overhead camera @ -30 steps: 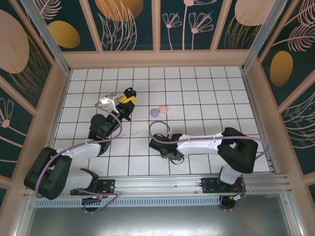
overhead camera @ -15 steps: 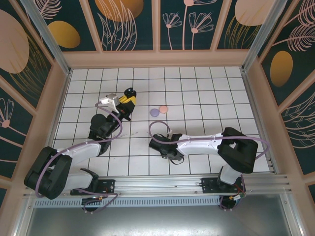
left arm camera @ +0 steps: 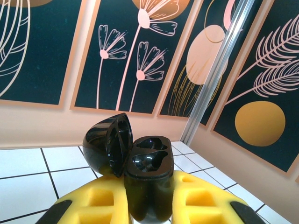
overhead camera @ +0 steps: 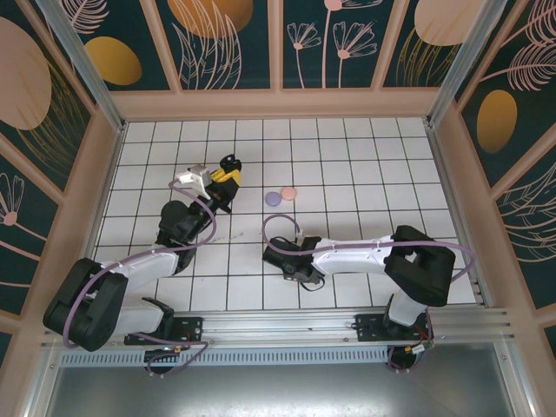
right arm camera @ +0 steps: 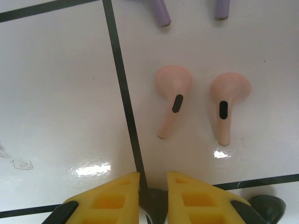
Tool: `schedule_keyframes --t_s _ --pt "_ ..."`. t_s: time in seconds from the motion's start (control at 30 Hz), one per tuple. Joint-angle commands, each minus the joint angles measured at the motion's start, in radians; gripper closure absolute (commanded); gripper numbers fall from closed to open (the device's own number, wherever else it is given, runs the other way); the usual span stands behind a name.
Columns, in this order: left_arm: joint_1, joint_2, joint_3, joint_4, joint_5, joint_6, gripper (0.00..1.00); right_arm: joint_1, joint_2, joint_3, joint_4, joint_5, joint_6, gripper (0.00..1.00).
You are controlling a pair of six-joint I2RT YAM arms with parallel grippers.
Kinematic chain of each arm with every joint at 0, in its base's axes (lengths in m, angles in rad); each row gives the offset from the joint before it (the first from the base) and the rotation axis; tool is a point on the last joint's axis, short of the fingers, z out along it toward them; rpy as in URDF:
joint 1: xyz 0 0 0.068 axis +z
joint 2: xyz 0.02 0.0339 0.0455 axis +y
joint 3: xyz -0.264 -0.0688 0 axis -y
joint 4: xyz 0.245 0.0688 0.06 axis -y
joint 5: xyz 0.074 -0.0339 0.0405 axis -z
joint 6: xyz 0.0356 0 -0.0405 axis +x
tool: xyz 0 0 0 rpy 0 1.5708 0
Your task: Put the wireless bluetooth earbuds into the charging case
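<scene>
Left gripper (left arm camera: pixel 148 201): clamping the black charging case (left arm camera: pixel 145 175) between its yellow fingers (left arm camera: pixel 100 203) and holding it upright above the tiles, left of the middle of the table in the overhead view.
Case lid (left arm camera: pixel 106 143): standing open and leaning left. The two wells are showing as dark hollows, too shadowed to tell what is in them.
Right gripper (right arm camera: pixel 153 189): hovering low over the tiles with its fingers drawn almost together. Something grey is sitting in the narrow gap, and I cannot tell whether it is being gripped.
Pale pink earbuds (right arm camera: pixel 172 98): lying side by side on one white tile just ahead of those fingers, not touching, with their stems pointing back toward the gripper.
Lavender earbuds (right arm camera: pixel 160 11): lying beyond the pink pair. Two stem ends are showing, and the top edge is cutting off the rest.
Dark rounded shape (right arm camera: pixel 267 205): peeking in at the lower right corner, cropped and too partial to name.
Lavender disc (overhead camera: pixel 273 198) and pink disc (overhead camera: pixel 288 192): sitting together, seemingly touching, between the two grippers. At this size I cannot tell what they are.
Tiled table (overhead camera: pixel 365 174): carrying dark grout lines, one of them running from the right gripper's finger gap past the left pink bud.
Wall panels (left arm camera: pixel 46 46): rising behind the case, dark with pale flowers.
</scene>
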Motion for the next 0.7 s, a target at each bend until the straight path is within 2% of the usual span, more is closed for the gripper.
schedule_keyframes --t_s 0.0,0.4,0.67 --pt "-0.005 0.002 0.03 0.023 0.027 -0.018 1.0 0.013 -0.008 -0.034 0.014 -0.02 0.005 0.83" --pt "-0.005 0.002 0.023 0.063 0.098 0.005 1.0 -0.003 -0.209 -0.01 0.013 0.115 -0.039 0.86" --pt "-0.007 0.009 0.028 0.065 0.193 0.08 1.0 -0.11 -0.406 0.038 0.08 0.167 -0.253 0.86"
